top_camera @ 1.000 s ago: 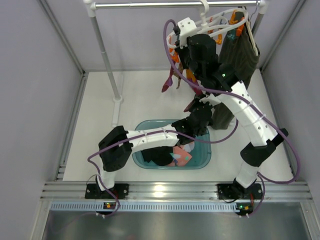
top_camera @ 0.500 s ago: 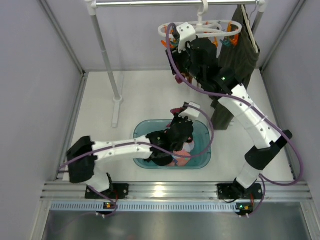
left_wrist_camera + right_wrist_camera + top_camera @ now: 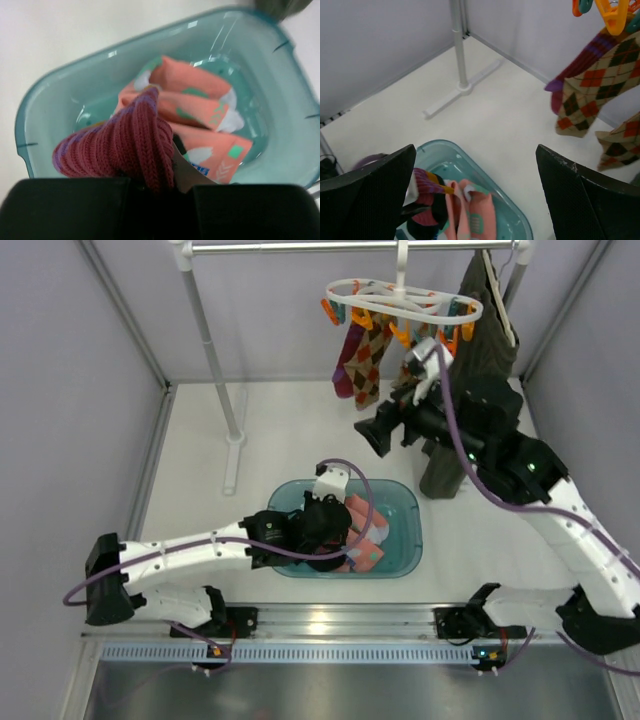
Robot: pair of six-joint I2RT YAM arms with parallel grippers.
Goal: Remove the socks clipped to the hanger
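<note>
- Top view: a white plastic looped ring hanger (image 3: 345, 286) hangs by its hook from a silver rail (image 3: 300, 248) in the upper right of the frame. Small orange and teal clips sit around its ring.
- Under the ring's left part a purple-toed striped sock (image 3: 346, 365) and a brown-red-orange argyle sock (image 3: 368, 362) hang clipped side by side. A second argyle sock (image 3: 415, 352) hangs further right, partly behind the right arm.
- A large dark olive garment (image 3: 485, 330) hangs just right of the ring.
- The right gripper (image 3: 378, 432) sits right of centre, below the clipped socks and apart from them.
- A translucent teal plastic basin (image 3: 408, 545) lies at lower centre and holds pink socks with teal and white patches (image 3: 365, 552). The left gripper (image 3: 325, 528) is over the basin's left half.
- Left wrist view: along the bottom edge, the left gripper (image 3: 160, 187) has its jaws almost together, pinching a maroon ribbed knit sock (image 3: 125, 142). The sock bunches up above the basin (image 3: 45, 95), and the pink socks (image 3: 200, 97) lie in the bottom of the basin.
- Right wrist view: the right gripper (image 3: 475, 150) has its fingers spread wide at the lower corners, with nothing between them.
- The argyle sock (image 3: 585, 95) and the purple-toed striped sock (image 3: 580, 59) dangle at upper right under an orange clip (image 3: 612, 12).
- The basin (image 3: 445, 146) lies at bottom centre.
</note>
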